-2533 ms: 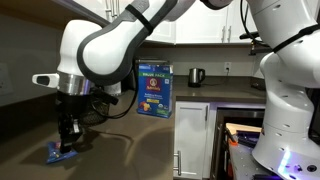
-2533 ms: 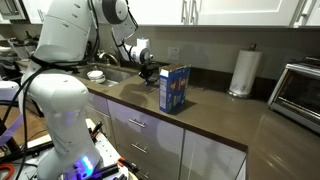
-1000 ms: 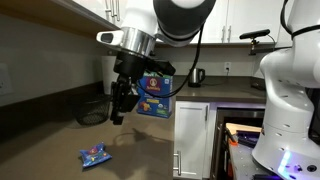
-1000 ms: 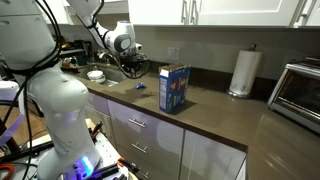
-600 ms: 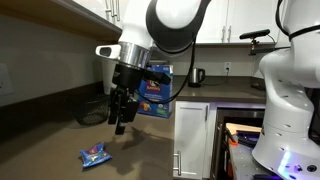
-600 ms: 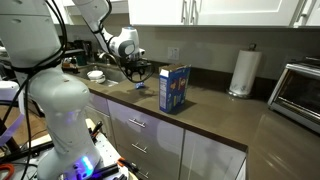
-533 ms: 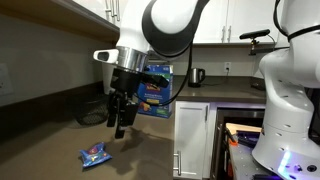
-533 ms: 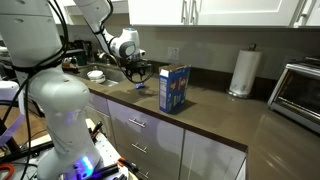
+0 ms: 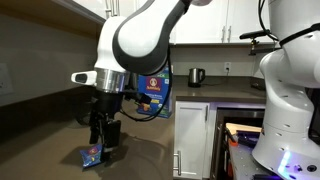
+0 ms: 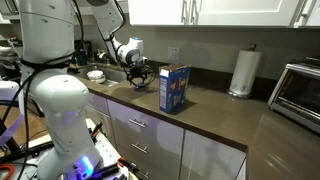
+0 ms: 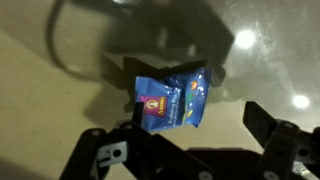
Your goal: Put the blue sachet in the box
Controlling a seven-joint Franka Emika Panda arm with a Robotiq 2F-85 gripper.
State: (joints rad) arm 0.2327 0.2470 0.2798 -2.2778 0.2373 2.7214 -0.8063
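The blue sachet [image 11: 170, 103] lies flat on the dark counter, with white and reddish print on it. In an exterior view the blue sachet [image 9: 92, 155] sits near the counter's front. My gripper [image 9: 102, 145] hangs just above it, open. In the wrist view my gripper [image 11: 195, 125] has its fingers wide apart, and the sachet lies between them close to the left finger [image 11: 128, 118]. The box [image 9: 153, 93] is a tall blue carton with a red logo, upright further back on the counter. The box [image 10: 173, 88] stands beside my gripper [image 10: 140, 78], apart from it.
A kettle [image 9: 196, 76] stands at the back of the counter. A paper towel roll [image 10: 242, 72] and a toaster oven [image 10: 300, 95] stand beyond the box. A sink with a bowl [image 10: 95, 74] is behind my arm. The counter's front edge [image 10: 150, 112] runs close by.
My arm has moved across and slightly up to just above the sachet, and the jaws have spread wide. The sachet has stayed on the counter.
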